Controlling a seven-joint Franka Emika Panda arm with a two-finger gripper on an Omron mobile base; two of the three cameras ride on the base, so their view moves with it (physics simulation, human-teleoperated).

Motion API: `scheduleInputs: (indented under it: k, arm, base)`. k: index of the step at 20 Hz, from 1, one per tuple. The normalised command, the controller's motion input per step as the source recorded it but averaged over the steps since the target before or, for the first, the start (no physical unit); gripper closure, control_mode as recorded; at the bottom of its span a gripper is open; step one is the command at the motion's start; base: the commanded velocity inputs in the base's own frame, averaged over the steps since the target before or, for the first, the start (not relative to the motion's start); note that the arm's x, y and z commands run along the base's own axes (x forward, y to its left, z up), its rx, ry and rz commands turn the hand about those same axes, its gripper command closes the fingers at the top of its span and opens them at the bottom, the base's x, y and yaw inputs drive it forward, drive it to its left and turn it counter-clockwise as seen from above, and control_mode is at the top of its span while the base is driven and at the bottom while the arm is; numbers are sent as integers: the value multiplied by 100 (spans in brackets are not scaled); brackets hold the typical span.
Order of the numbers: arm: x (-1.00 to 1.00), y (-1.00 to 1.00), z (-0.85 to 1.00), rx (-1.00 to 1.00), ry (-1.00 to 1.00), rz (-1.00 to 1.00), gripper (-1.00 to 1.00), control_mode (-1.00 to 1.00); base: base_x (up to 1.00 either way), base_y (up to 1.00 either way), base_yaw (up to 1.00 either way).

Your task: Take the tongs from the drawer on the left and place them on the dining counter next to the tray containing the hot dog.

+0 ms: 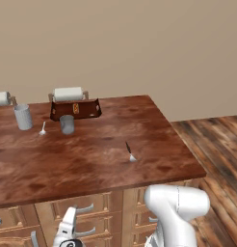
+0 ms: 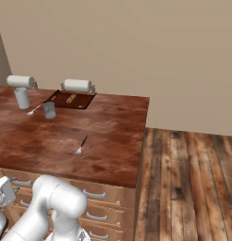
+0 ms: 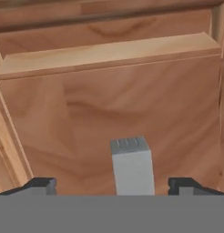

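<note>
Spanning most of both base views, one dining counter (image 1: pixel 91 159), glossy reddish-brown, stands above and beyond the gripper (image 3: pixel 112 184), which works low at the cabinet fronts under its near edge

One drawer (image 3: pixel 132 109) stands closed directly ahead of the gripper in the hand view: wood front panel, raised frame at the edges

Two paper-towel rolls (image 1: pixel 68 93) at the counter's far side, well away from the gripper

One dark brown tray (image 1: pixel 75 110) just in front of the nearer roll, holding one hot dog (image 2: pixel 70 98)

Two grey cups (image 1: pixel 23 117): one to the tray's left, one close before it

One fork (image 1: pixel 129 152), dark handle, mid-counter, nearest the gripper of the countertop items

One spoon (image 1: pixel 43 128) between the two cups

One drawer handle: grey end seen on the drawer front, between the two fingertips (image 3: pixel 38 185), touching neither

Jaws spread wide, nothing gripped
</note>
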Motion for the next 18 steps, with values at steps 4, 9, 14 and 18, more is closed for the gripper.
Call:
scheduleInputs:
  k: [4, 9, 14, 18]
  arm:
    - [28, -14, -5, 2, 0, 1, -100, -100]
    - [25, -13, -4, 1, 1, 2, -100, -100]
    - [18, -1, 0, 0, 5, 0, 100, -100]
    - [29, -6, 0, 0, 9, 0, 100, -100]
  base:
    - [0, 0, 0]
    - [0, 0, 0]
    - [0, 0, 0]
    - [0, 0, 0]
